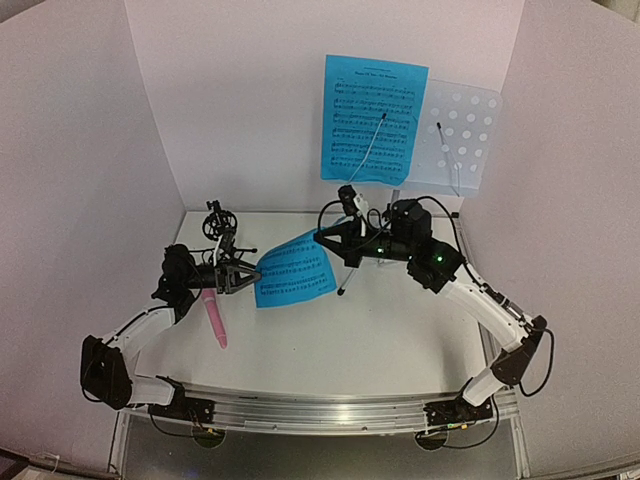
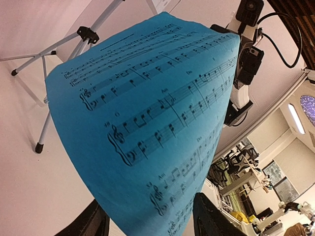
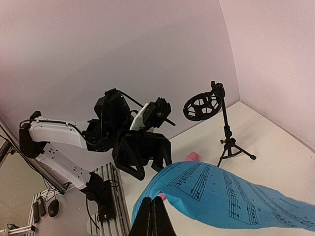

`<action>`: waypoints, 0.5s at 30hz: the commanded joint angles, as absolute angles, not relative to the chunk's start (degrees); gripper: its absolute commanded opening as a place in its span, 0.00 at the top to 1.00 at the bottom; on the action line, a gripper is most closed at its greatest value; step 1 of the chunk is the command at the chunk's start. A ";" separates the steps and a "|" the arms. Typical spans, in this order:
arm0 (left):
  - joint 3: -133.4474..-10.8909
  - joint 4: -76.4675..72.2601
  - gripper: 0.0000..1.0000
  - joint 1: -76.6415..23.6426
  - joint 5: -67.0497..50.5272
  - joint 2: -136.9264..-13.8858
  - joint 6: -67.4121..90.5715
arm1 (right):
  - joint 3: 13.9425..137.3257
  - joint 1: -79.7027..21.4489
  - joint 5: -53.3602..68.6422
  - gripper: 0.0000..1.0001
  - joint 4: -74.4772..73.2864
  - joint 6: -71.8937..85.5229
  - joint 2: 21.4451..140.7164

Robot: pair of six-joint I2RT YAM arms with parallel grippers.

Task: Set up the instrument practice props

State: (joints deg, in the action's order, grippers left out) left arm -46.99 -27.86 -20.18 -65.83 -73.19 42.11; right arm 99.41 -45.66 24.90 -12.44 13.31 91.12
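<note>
A blue sheet-music page (image 1: 295,270) hangs in the air between both arms, bowed upward. My right gripper (image 1: 320,238) is shut on its far-right edge; in the right wrist view the fingers (image 3: 152,216) pinch the page (image 3: 221,196). My left gripper (image 1: 250,275) is at the page's left edge, its jaws apart with the page (image 2: 147,123) between them (image 2: 152,223). A second blue page (image 1: 372,118) rests on the pale blue perforated music stand (image 1: 462,135). The pink microphone (image 1: 215,318) lies on the table, and the black tripod mic holder (image 1: 218,225) stands behind the left arm.
The stand's silver tripod legs (image 2: 44,64) spread over the back of the table. White walls enclose the table on three sides. The aluminium base rail (image 1: 320,410) runs along the near edge.
</note>
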 commanded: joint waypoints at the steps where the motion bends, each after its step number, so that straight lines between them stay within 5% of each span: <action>1: -49.96 -27.60 0.47 -20.09 -68.08 -73.08 42.85 | 102.79 -45.18 27.24 1.00 -10.81 12.36 93.24; 15: -49.03 -27.32 0.54 -19.62 -67.44 -72.69 43.54 | 107.48 -43.61 30.50 1.00 -11.02 11.77 96.29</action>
State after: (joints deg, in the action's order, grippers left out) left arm -47.55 -26.96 -20.14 -66.52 -73.21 42.73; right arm 103.93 -44.29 27.94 -12.10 12.71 95.07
